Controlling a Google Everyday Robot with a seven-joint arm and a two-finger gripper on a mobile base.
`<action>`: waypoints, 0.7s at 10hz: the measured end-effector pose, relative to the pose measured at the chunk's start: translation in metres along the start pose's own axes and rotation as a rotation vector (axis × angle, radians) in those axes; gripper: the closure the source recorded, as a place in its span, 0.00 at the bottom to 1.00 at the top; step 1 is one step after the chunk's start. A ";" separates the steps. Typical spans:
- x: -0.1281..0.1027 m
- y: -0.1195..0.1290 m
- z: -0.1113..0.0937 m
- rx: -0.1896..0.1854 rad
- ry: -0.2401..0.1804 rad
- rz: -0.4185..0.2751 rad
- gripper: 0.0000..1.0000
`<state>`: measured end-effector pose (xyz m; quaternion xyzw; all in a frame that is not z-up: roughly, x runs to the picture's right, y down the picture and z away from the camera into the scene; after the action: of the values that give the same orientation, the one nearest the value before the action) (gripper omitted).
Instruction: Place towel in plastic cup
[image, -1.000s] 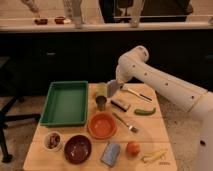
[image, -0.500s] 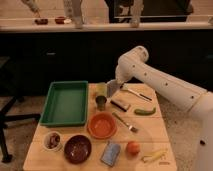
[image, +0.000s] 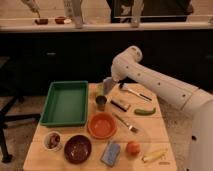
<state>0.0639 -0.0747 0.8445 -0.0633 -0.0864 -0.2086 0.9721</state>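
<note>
Camera view: tool (image: 107, 86) beside plastic cup (image: 99, 90)

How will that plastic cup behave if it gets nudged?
The plastic cup looks translucent, so probably light. It stands upright and narrow, so it may tip. The gripper hovers just above it; the metal cup stands close in front.

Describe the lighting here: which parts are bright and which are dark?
Camera view: light from above brightens the wooden table and the white arm. The cabinets behind are nearly black, and the counter at the top catches a pale strip of light. The end effector hangs at the table's far side, just above the metal cup, and looks dimmer than the arm.
</note>
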 end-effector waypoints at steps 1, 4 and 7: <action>-0.003 -0.004 0.003 0.010 0.013 -0.019 1.00; -0.001 -0.009 0.011 0.033 0.060 -0.052 1.00; -0.003 -0.020 0.020 0.046 0.069 -0.055 1.00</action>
<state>0.0503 -0.0883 0.8650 -0.0315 -0.0593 -0.2354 0.9696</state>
